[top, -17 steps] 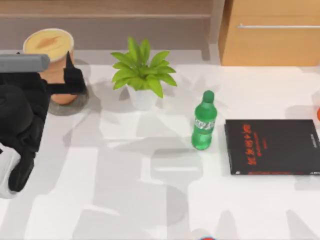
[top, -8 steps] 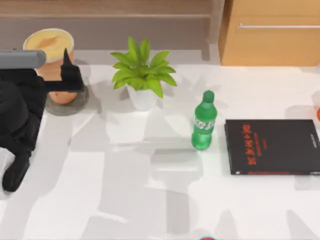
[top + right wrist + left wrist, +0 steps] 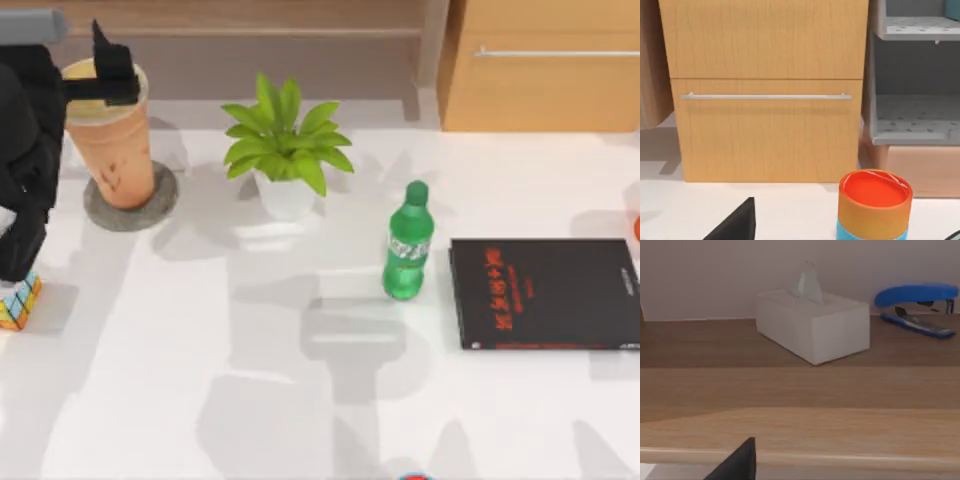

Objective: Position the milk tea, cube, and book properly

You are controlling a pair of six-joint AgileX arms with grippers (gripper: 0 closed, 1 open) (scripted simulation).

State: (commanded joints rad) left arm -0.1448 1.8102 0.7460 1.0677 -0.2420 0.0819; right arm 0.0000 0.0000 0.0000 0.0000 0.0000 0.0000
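Note:
The milk tea (image 3: 112, 140), a tall orange-brown cup with a creamy top, stands upright on a grey coaster (image 3: 140, 214) at the table's back left. My left gripper (image 3: 88, 70) hovers open over the cup's rim, holding nothing; one of its fingertips (image 3: 740, 462) shows in the left wrist view. The cube (image 3: 18, 301) lies at the table's far left edge, in front of the cup and beside my left arm. My right gripper (image 3: 847, 234) is open and idle, facing a wooden cabinet. The book is in view.
A potted plant (image 3: 285, 150) stands right of the cup. A green bottle (image 3: 408, 245) and a black book with red lettering (image 3: 545, 292) lie to the right. An orange can (image 3: 874, 204) sits before the cabinet (image 3: 545, 65). A tissue box (image 3: 812, 325) and blue stapler (image 3: 917, 302) rest on the back shelf.
My left gripper let go of the milk tea on the coaster and rose toward the back. The arm drew away, uncovering the cube at the left edge.

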